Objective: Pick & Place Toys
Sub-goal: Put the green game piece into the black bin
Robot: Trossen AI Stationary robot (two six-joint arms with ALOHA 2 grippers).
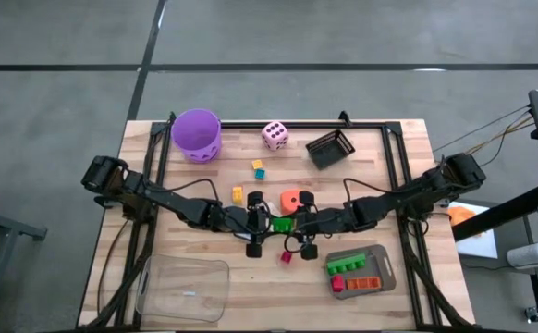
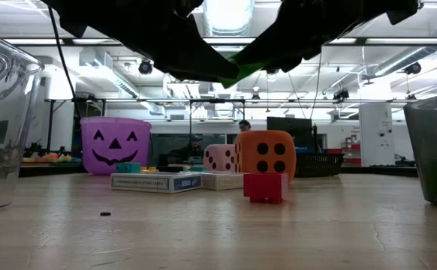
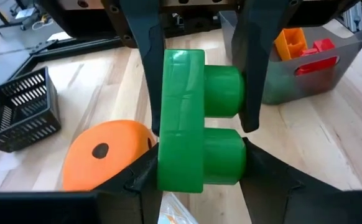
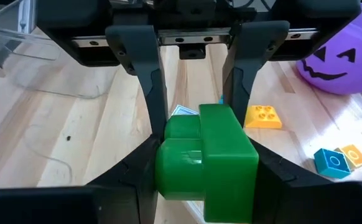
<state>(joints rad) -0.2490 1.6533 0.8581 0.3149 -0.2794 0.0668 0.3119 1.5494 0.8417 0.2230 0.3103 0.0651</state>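
Observation:
A green two-stud brick [image 1: 281,224] hangs above the table's middle, between my two arms. My left gripper [image 1: 271,223] reaches it from the table's left and my right gripper [image 1: 293,224] from the right. Both are shut on it, tip to tip. In the low view the brick [image 2: 237,69] shows high above the tabletop. Below and around it an orange die [image 1: 294,198], a red brick [image 1: 286,257], a yellow brick [image 1: 238,194] and card packs [image 2: 156,181] lie on the table. A pink die [image 1: 275,135] sits at the far edge. My left gripper pinches the green brick between its two fingers, one on the flat underside [image 3: 167,177] and one on a stud's top [image 3: 236,167]. The fingers slant down from the table's left. The brick is clear of the table, its studs pointing sideways. My right gripper pinches the same brick from the opposite end, one finger on a stud's top [image 4: 163,167] and one on the flat underside [image 4: 250,171]. Its fingers slant down from the table's right, facing the left gripper's fingers [image 4: 151,81].
A purple bucket [image 1: 196,135] stands at the far left and a black basket [image 1: 330,148] at the far right. A grey tray [image 1: 384,268] holding bricks lies near right. A clear container [image 1: 184,289] sits near left. Small blue and yellow bricks [image 1: 258,168] lie behind the grippers.

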